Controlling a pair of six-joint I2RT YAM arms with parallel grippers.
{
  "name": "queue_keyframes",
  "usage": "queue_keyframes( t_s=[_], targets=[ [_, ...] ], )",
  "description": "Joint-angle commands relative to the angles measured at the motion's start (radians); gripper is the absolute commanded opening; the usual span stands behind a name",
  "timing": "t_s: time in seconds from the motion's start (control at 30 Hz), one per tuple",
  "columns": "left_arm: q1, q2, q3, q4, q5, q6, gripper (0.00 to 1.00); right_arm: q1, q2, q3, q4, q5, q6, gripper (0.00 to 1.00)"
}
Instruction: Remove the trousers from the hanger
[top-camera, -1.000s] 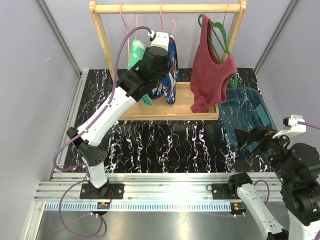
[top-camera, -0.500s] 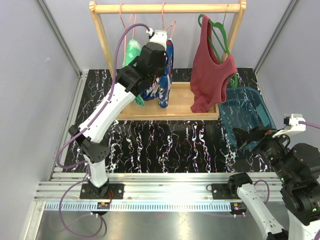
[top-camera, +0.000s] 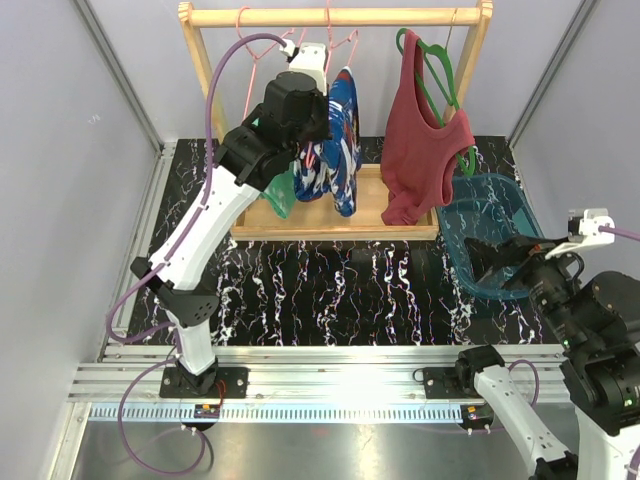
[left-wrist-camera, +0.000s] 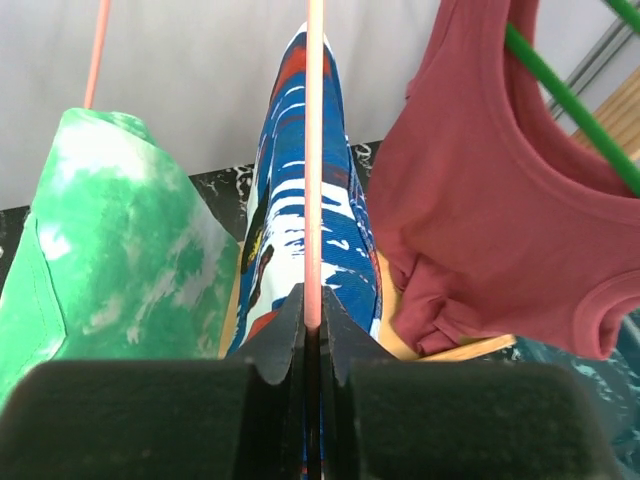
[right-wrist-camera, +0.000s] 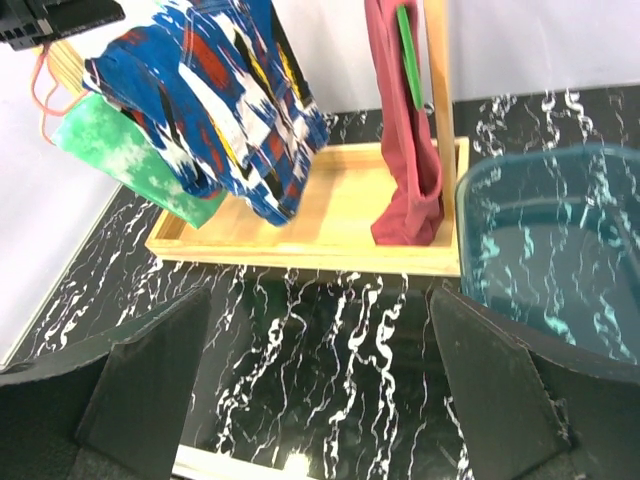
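The blue trousers (top-camera: 338, 150) with white and red print hang over a pink hanger (left-wrist-camera: 314, 150) under the wooden rail (top-camera: 400, 16). My left gripper (top-camera: 322, 92) is shut on that hanger's thin wire, seen between the jaws in the left wrist view (left-wrist-camera: 313, 310), with the blue trousers (left-wrist-camera: 345, 230) below. The green-and-white tie-dye trousers (top-camera: 281, 190) hang just left, also in the left wrist view (left-wrist-camera: 120, 230). My right gripper (top-camera: 500, 262) is open and empty above the table, facing the rack (right-wrist-camera: 325, 385). Both pairs show in the right wrist view: blue (right-wrist-camera: 210, 90), green (right-wrist-camera: 120, 150).
A dark red tank top (top-camera: 420, 150) hangs on a green hanger (top-camera: 435, 70) at the rail's right end. The rack stands on a wooden tray base (top-camera: 370, 220). A teal bin (top-camera: 520, 200) sits right of it, close to my right gripper. Grey walls enclose both sides.
My left gripper has risen toward the rail with the pink hanger, lifting the blue trousers and swinging them right. The right gripper has shifted slightly.
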Motion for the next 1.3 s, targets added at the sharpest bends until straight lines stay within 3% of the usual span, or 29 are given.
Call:
queue_keyframes(
  t_s=[0.0,0.17,0.33,0.5,0.6,0.63,0.77,0.93,1.0,1.1,1.13,1.27],
  targets=[
    [-0.013,-0.126,0.043,0.23,0.01,-0.042,0.0,0.005,0.065,0.046,0.102,-0.036,-0.048,1.0],
    [-0.115,-0.254,-0.089,0.266,-0.079,-0.062,0.0,0.006,0.208,0.089,0.202,-0.202,-0.096,0.99],
    [-0.191,-0.382,-0.25,0.253,-0.137,-0.215,0.0,0.005,0.39,0.157,0.251,-0.385,-0.122,0.99],
    [-0.255,-0.449,-0.35,0.214,-0.24,-0.377,0.0,0.025,0.459,0.113,0.313,-0.412,-0.116,1.0],
    [-0.292,-0.457,-0.383,0.183,-0.289,-0.468,0.0,0.144,0.442,0.041,0.333,-0.351,-0.171,0.99],
    [-0.309,-0.457,-0.391,0.187,-0.302,-0.474,0.0,0.231,0.439,0.007,0.33,-0.267,-0.192,0.99],
    [-0.324,-0.442,-0.406,0.167,-0.337,-0.569,0.0,0.383,0.392,-0.128,0.397,-0.102,-0.223,1.0],
    [-0.359,-0.446,-0.433,0.193,-0.403,-0.611,0.0,0.548,0.344,-0.346,0.638,0.062,-0.222,0.99],
    [-0.369,-0.44,-0.422,0.194,-0.421,-0.611,0.0,0.597,0.365,-0.38,0.715,0.054,-0.223,0.99],
    [-0.373,-0.433,-0.41,0.19,-0.44,-0.623,0.0,0.718,0.419,-0.427,0.807,0.163,-0.252,0.99],
    [-0.375,-0.431,-0.41,0.192,-0.44,-0.626,0.0,0.739,0.436,-0.458,0.839,0.248,-0.271,0.99],
    [-0.381,-0.436,-0.406,0.195,-0.443,-0.64,0.0,0.769,0.456,-0.539,1.049,0.34,-0.265,1.0]
  ],
)
